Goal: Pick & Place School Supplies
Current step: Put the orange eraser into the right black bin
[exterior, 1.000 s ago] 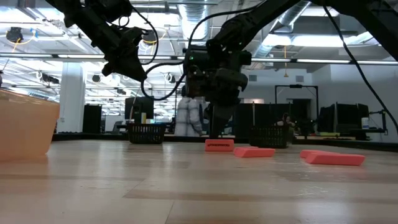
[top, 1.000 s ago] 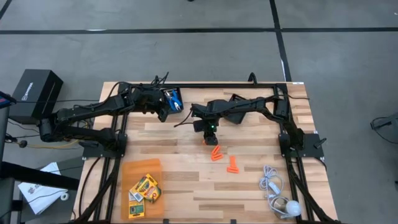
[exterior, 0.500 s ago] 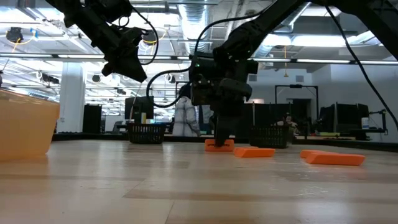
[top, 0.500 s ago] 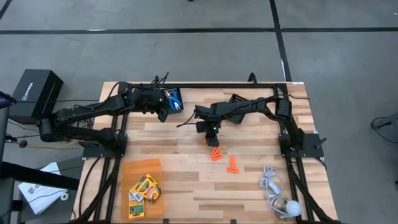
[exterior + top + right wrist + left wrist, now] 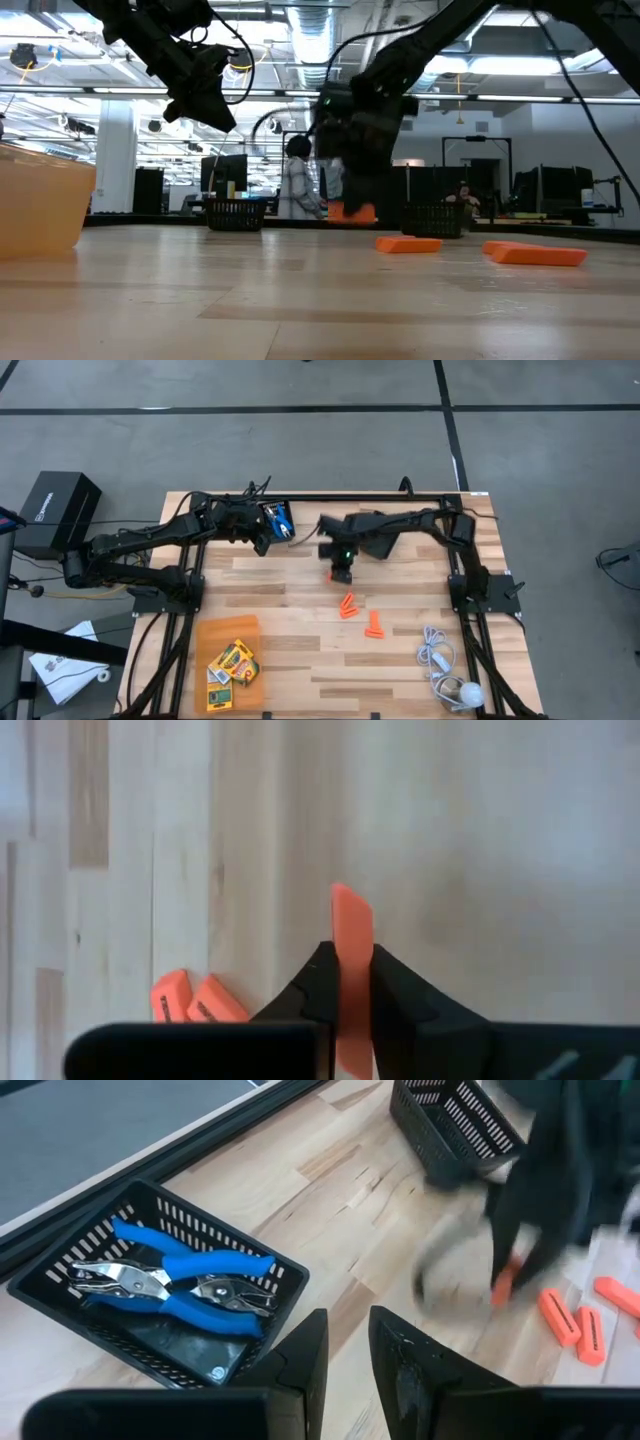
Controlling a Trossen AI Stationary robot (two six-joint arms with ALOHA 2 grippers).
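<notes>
My right gripper (image 5: 341, 571) hangs over the table's middle, shut on a small orange piece (image 5: 352, 212) that is clear of the wood. Four more orange pieces (image 5: 347, 607) (image 5: 375, 625) lie flat on the table nearer the front. A black mesh bin (image 5: 90, 1305) at the far left holds two blue-handled tools (image 5: 185, 1270). My left gripper (image 5: 345, 1355) hovers just beside that bin, slightly open, with nothing between its fingers. Crayon boxes (image 5: 232, 662) lie in an orange tray (image 5: 215, 630) at the front left. My right gripper pinches the orange piece between its two fingers, on the piece's two broad faces (image 5: 351, 970). One end of the piece (image 5: 350, 910) sticks out past the fingertips. The fingers come from above, pointing down. The piece is lifted clear of the table.
A second black mesh bin (image 5: 455, 1125) stands at the far middle, under the right arm. A white cord with a round bulb (image 5: 447, 672) lies at the front right. The orange tray's wall (image 5: 40, 205) rises at the low view's left.
My right gripper has come down on the orange piece nearest the far edge, shut on it and lifted it off the table, moving a little toward the far edge. The other four orange pieces have stayed where they were.
</notes>
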